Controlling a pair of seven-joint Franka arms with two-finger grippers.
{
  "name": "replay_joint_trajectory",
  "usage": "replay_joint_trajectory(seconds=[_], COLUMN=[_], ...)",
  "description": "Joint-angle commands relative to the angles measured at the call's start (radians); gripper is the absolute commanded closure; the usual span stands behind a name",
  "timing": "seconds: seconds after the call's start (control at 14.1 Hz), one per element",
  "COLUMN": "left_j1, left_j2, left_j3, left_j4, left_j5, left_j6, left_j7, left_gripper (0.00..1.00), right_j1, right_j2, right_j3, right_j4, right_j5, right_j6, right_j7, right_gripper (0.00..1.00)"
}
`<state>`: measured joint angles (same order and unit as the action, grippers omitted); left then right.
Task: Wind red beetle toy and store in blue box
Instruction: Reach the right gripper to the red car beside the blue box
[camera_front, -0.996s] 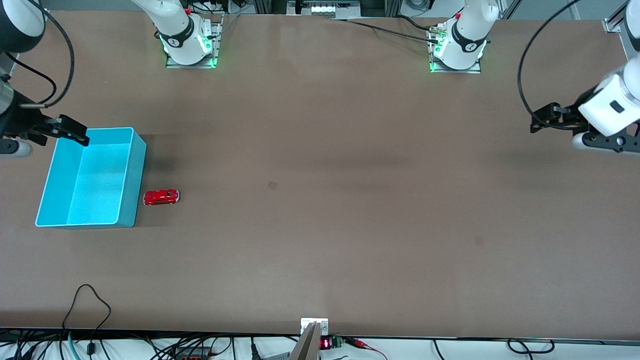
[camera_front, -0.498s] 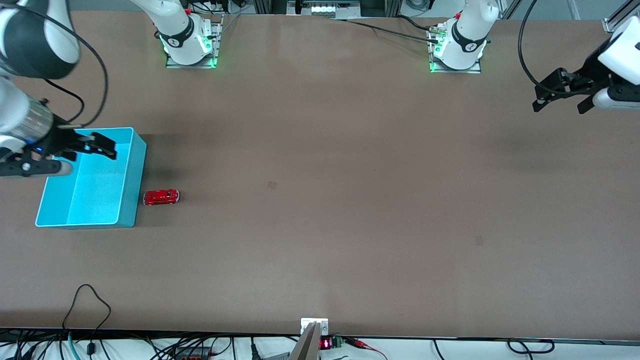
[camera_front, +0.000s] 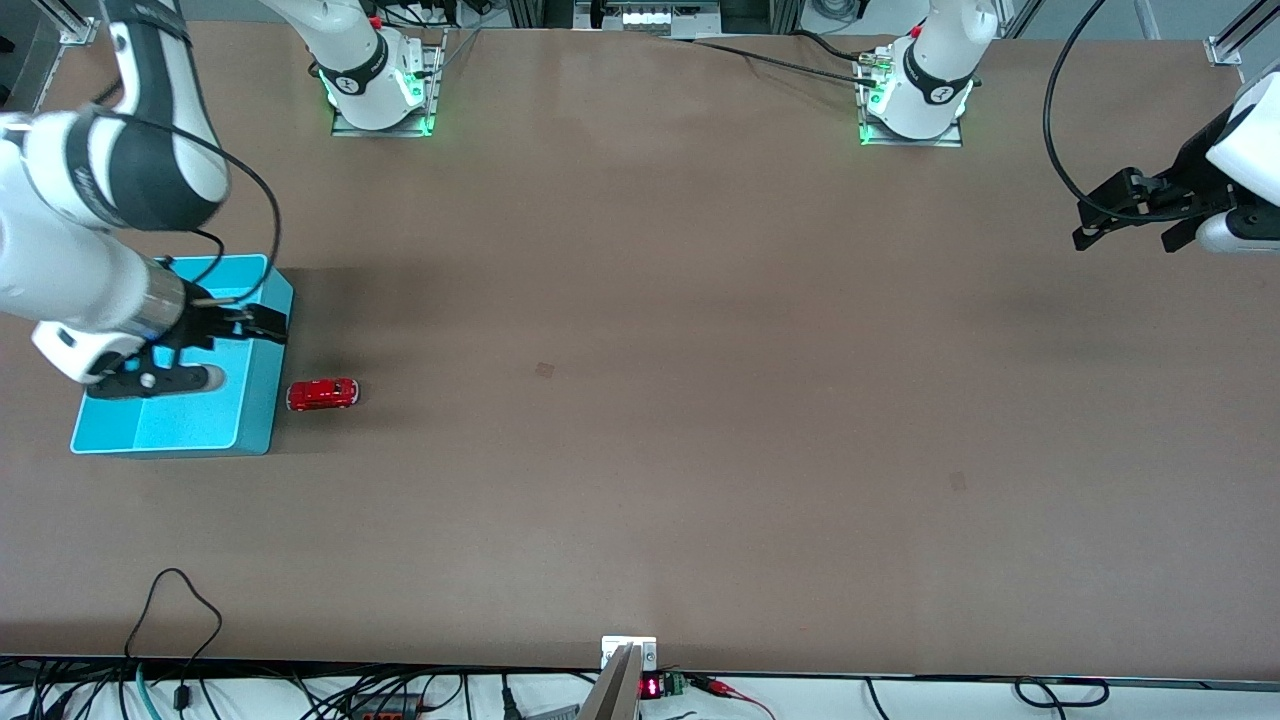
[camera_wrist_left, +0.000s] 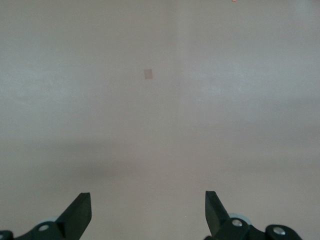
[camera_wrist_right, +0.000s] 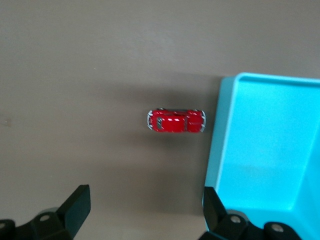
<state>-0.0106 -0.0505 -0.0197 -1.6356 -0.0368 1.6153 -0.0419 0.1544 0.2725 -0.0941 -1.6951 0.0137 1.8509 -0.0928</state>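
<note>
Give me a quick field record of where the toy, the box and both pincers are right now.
red beetle toy: on the table, beside the blue box, apart from it, ungrasped
blue box: at the right arm's end of the table; visible floor bare
right pincer: open, over the box's edge nearest the toy
left pincer: open, waiting over bare table at the left arm's end
task: winding not yet started
</note>
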Motion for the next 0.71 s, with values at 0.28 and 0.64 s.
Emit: replay_joint_trajectory(seconds=[0.28,0.64], left_j1=[0.017,0.006], left_j2=[0.015,0.012], left_j3=[-0.029,-0.037], left_j4=[0.033,0.033], left_j5=[0.012,0.075], left_j6=[-0.048,-0.032], left_j7=[0.007,0.008], left_gripper=[0.0,0.0], right_j1=[-0.012,-0.042], right_j2=[-0.003,0.028], right_j3=[0.002,0.004], right_j4=[-0.23,-0.313], right_j5=[0.017,0.014], right_j6=[0.279,0.412], right_j7=[-0.537,-0.977], right_gripper=[0.0,0.0])
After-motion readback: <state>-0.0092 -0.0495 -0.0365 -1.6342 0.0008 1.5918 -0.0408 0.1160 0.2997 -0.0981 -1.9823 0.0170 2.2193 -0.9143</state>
